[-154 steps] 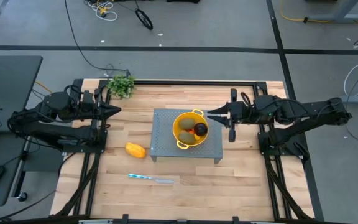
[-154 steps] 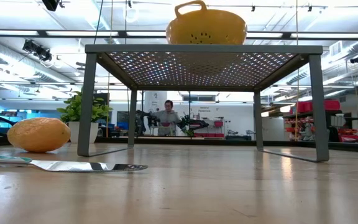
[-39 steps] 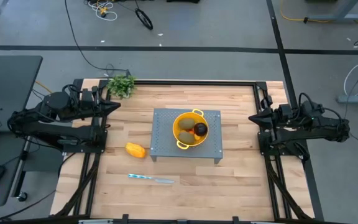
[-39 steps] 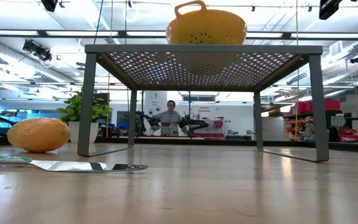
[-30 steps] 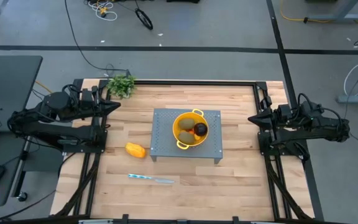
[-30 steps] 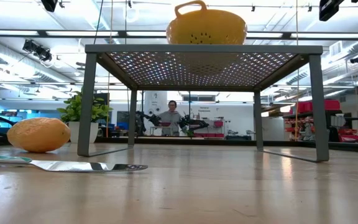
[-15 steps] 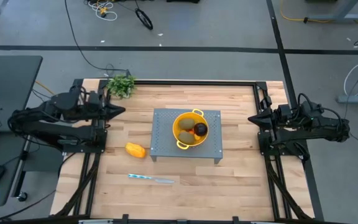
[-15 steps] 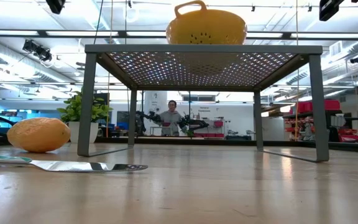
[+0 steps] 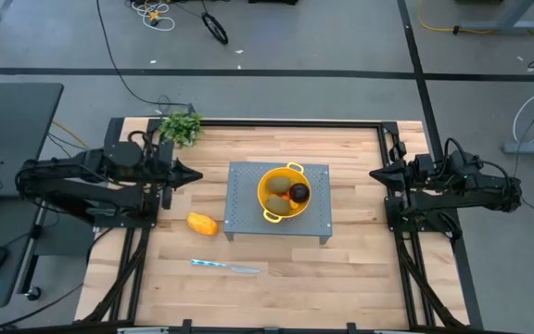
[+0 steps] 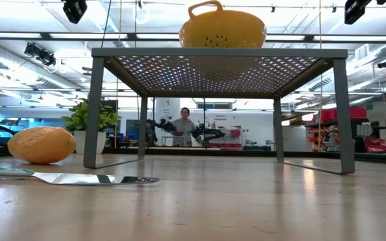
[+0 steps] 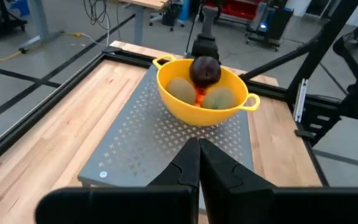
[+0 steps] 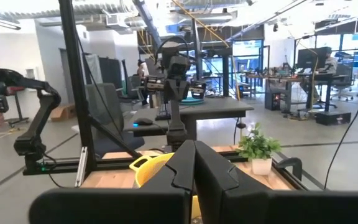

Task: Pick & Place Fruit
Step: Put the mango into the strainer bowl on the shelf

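Observation:
A yellow colander [image 9: 284, 192] stands on a grey perforated stand [image 9: 244, 209] at mid-table. In it lie two brownish-green ovals [image 11: 218, 98], a blackish round fruit [image 11: 205, 70] and some orange-red ones [image 11: 199, 95]. A yellow-orange oblong fruit [image 9: 202, 224] rests on the wood left of the stand, also seen in the low view [image 10: 41, 145]. My left gripper [image 9: 196, 175] is shut, in the air left of the stand, above and beyond the oblong fruit. My right gripper [image 9: 375, 176] is shut at the table's right edge, holding nothing.
A thin silvery knife [image 9: 225, 267] lies on the wood near the front. A leafy green bunch [image 9: 181, 125] stands at the far left corner. A black frame [image 9: 276, 122] runs along the table's far edge. A person [image 10: 184, 124] sits in the room beyond.
My left gripper has moved toward the table's right, closer to the stand, and tipped a little downward, staying shut. The fruit and colander have kept still.

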Available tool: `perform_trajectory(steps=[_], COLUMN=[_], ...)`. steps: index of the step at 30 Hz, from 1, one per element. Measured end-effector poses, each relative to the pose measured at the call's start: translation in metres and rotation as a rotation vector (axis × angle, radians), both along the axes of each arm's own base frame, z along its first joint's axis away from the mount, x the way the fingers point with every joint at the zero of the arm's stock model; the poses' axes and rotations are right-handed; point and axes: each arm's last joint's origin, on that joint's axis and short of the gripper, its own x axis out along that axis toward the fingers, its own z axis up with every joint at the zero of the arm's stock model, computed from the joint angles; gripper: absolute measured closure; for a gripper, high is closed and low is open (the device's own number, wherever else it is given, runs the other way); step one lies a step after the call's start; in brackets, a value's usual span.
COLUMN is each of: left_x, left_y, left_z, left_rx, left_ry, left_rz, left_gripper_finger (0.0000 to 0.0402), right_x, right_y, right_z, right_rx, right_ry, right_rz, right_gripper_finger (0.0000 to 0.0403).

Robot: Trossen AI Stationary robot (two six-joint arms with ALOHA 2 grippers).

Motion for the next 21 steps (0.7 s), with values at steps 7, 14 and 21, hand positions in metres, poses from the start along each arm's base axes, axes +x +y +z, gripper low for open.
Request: perform_trajectory(steps=[7, 14, 21], left_x=[-0.001, 0.001, 0.008], left_y=[-0.002, -0.003, -0.005], left_z=[0.006, 0.024, 0.022], left_rx=[0.015, 0.048, 0.024], left_ry=[-0.034, -0.068, -0.021], left_rz=[-0.027, -0.059, -0.12], left_gripper_finger=[0.0398, 0.0398, 0.0399], right_x=[0.0, 0.0, 0.0], right_y=[0.0, 0.0, 0.0], right_z=[0.0, 0.0, -0.002], right_rx=[0.014, 0.017, 0.016], right_ry=[0.0, 0.001, 0.024], right_rz=[0.003, 0.003, 0.002], right_gripper_finger=[0.0387, 0.0387, 0.0387])
